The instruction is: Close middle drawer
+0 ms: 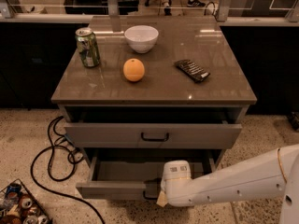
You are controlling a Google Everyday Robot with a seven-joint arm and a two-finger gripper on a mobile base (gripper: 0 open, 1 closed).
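Observation:
The middle drawer (114,189) is the second one down, grey-beige and pulled far out, so its empty inside (126,171) shows. My gripper (156,193) is at the centre of its front, where the black handle sits, and is mostly hidden behind my white wrist (176,183). My arm (238,185) reaches in from the lower right. The top drawer (117,135), with a black bar handle (155,137), stands a little open above it. The lowest drawer is out of view.
On the cabinet top (219,85) are a green can (88,47), a white bowl (141,38), an orange (133,70) and a dark flat packet (192,70). A black cable (51,157) loops on the floor at the left. A wire basket of cans (21,208) sits at the lower left.

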